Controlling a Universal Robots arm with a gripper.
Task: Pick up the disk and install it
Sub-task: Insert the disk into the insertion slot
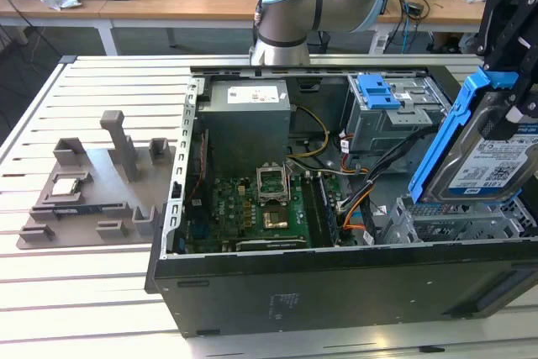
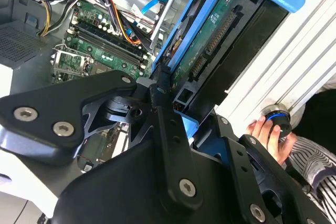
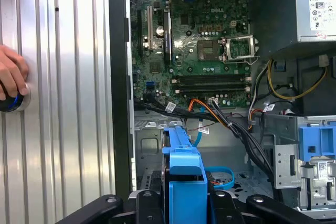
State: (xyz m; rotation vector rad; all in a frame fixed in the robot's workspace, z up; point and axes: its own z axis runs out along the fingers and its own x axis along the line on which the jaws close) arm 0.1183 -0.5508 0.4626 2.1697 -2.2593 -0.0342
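Note:
The disk (image 1: 496, 161), a silver hard drive with a white-and-blue label in a blue plastic bracket (image 1: 450, 136), hangs tilted on edge at the exterior view's right. My gripper (image 1: 507, 90) is shut on it from above. The disk's lower edge sits just over the metal drive cage (image 1: 454, 220) in the near right corner of the open computer case (image 1: 336, 283). In the second wrist view, the disk (image 2: 210, 40) shows its green circuit-board side between my black fingers (image 2: 163, 108). The first wrist view looks along the blue bracket (image 3: 184, 177) towards the case floor.
The motherboard (image 1: 252, 203) and bundled cables (image 1: 370, 182) lie left of the cage. Behind it stands an upper bay with a blue latch (image 1: 378, 90). A grey fixture (image 1: 92, 191) with a small chip (image 1: 65, 187) sits on the slatted table. A person's hand (image 3: 10, 77) rests on a knob beside the case.

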